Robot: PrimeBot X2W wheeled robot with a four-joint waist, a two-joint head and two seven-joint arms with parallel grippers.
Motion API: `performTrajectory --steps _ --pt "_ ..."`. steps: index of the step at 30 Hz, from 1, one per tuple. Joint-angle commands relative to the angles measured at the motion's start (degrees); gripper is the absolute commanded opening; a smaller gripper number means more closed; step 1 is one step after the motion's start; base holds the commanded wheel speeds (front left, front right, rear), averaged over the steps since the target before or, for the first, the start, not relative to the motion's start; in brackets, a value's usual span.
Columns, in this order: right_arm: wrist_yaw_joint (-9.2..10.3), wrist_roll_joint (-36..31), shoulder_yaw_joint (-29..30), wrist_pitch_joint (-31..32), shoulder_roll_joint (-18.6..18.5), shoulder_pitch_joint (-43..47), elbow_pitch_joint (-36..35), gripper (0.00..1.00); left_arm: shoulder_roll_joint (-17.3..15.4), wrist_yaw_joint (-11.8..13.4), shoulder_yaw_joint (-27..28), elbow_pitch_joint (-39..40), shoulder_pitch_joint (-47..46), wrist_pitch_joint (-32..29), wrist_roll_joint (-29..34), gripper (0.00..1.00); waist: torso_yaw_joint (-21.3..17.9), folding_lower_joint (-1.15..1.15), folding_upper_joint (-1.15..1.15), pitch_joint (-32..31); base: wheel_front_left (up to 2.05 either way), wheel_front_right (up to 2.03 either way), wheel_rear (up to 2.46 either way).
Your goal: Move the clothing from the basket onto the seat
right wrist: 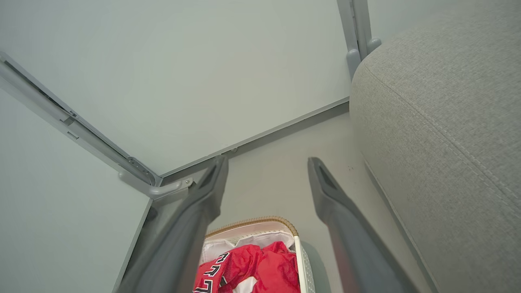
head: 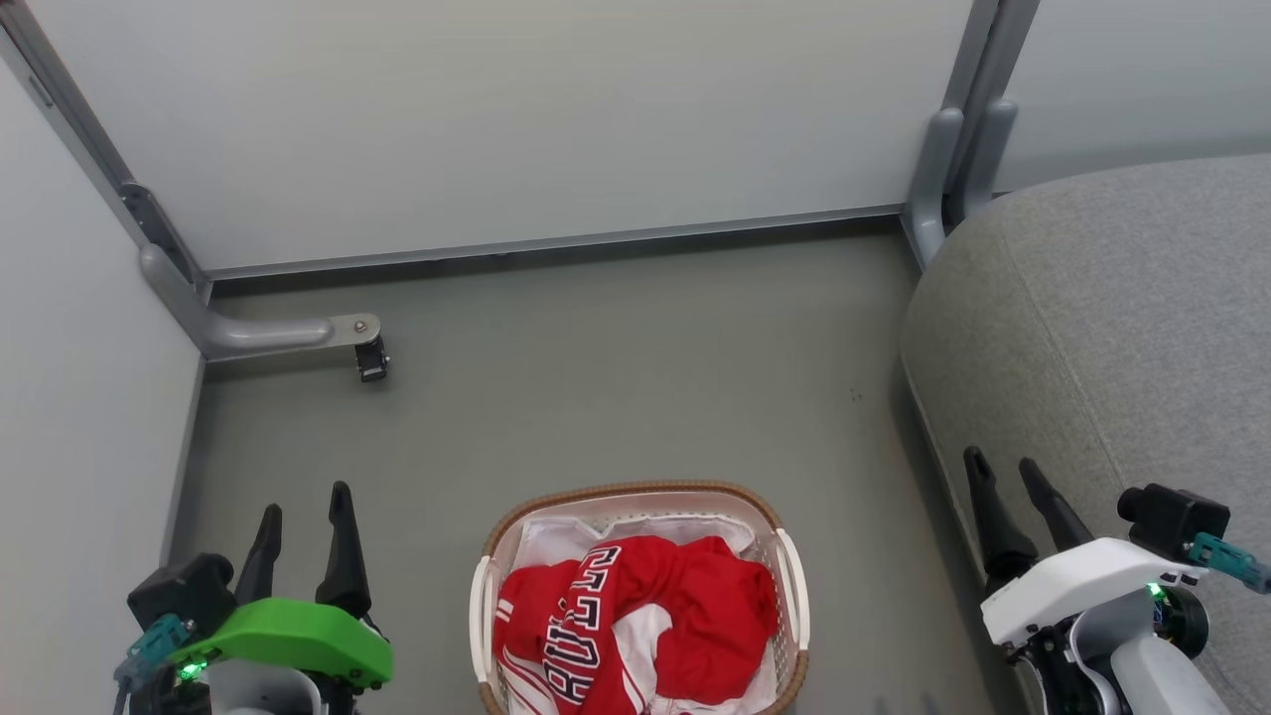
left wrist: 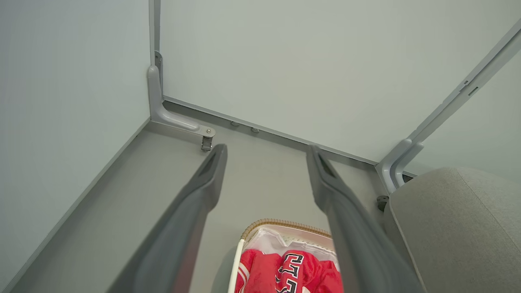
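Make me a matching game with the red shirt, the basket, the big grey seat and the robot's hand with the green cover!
Things
1. red jersey
2. laundry basket
3. seat
4. left gripper

Descriptions
A. standing on the floor
B. open, holding nothing
C. grey fabric, at the right side
D. crumpled inside the laundry basket

Pairs: 1-D, 2-A, 3-C, 4-B

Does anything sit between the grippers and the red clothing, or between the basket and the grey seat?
Nothing visible does. The red clothing lies uncovered on top in the open basket, between the left gripper and right gripper, both open. Grey floor separates the basket from the seat on the robot's right.
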State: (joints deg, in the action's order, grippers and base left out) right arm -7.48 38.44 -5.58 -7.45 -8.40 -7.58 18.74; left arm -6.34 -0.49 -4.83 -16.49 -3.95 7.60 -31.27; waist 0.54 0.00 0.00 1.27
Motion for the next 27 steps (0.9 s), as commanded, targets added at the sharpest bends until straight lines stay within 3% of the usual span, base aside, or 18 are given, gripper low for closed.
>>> performTrajectory --steps 1,27 --pt "-0.02 -1.89 -0.20 -0.69 -0.58 -1.09 -0.10 1.00 -0.90 0.44 -0.32 0.42 0.64 0.56 1.89 1.00 -0.06 0.00 0.00 -0.02 0.00 0.00 0.00" --pt "-0.02 -16.68 -1.89 -4.28 -0.77 -0.43 1.57 1.00 -0.59 2.65 -1.10 0.98 3.18 4.11 15.29 1.00 -0.21 0.00 0.00 -0.11 0.00 0.00 0.00"
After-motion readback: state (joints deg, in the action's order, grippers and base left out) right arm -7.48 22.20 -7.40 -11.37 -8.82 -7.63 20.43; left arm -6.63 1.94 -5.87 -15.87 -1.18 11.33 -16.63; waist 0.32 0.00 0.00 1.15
